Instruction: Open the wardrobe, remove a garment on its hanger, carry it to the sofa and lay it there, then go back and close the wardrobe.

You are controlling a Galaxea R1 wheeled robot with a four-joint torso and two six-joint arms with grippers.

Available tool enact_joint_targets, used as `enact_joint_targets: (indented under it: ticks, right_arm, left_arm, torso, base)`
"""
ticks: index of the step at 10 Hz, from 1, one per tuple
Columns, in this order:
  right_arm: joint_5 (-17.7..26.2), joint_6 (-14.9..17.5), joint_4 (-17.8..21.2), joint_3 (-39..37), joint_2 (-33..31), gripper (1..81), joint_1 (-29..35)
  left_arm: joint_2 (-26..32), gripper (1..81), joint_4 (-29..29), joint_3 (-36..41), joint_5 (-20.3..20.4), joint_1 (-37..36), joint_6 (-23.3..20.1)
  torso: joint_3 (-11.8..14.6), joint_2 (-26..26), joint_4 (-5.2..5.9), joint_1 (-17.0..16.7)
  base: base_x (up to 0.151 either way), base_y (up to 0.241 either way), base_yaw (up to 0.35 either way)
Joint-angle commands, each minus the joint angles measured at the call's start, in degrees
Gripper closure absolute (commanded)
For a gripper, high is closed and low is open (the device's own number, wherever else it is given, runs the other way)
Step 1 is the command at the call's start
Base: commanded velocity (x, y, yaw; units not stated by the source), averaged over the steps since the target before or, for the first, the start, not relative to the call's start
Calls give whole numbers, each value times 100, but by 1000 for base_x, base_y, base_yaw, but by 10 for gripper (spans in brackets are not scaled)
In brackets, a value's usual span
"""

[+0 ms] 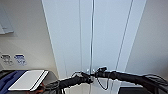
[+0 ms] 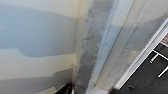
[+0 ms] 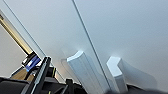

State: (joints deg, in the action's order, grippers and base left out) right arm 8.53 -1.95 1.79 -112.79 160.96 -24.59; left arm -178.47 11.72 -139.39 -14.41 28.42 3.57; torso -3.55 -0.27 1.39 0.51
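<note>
The wardrobe (image 1: 107, 37) stands close in front of me, a tall white cabinet with its two doors shut along a thin centre seam. Its pair of small white handles (image 1: 90, 71) sits low in the head view. My left gripper (image 1: 87, 79) reaches in from the left, just below the handles. From the right, my right gripper (image 1: 98, 73) comes level with them and almost touches. In the right wrist view both handles show large, one (image 3: 81, 68) on each side (image 3: 116, 72) of the seam. The wardrobe's white panel (image 2: 112, 37) also runs through the left wrist view.
A flat white board (image 1: 28, 79) lies on a dark surface at the lower left, beside something blue (image 1: 10, 78). Wall sockets (image 1: 6, 59) sit on the cream wall left of the wardrobe. The left wrist view shows dark floor with white furniture legs (image 2: 160, 62).
</note>
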Motion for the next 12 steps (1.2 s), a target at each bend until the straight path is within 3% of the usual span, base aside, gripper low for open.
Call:
enact_joint_targets:
  ticks: [1,6,10,12]
  right_arm:
    - [122,-16,59,811,17,10,731]
    - [201,54,14,1568,-53,10,371]
    - [201,63,-21,2060,-431,10,212]
    - [193,63,-29,2315,-606,10,151]
  left_arm:
    - [-6,10,15,1429,421,-1149,-6]
    - [461,10,15,2618,342,-860,-6]
    - [804,10,103,3172,369,-394,-32]
    - [1181,10,103,3856,395,-192,-67]
  torso:
    - [0,0,0,0]
    - [-5,2,0,9]
    - [-5,4,0,13]
    - [-5,4,0,13]
  base:
    - [0,0,0]
    - [0,0,0]
    - [0,0,0]
    - [0,0,0]
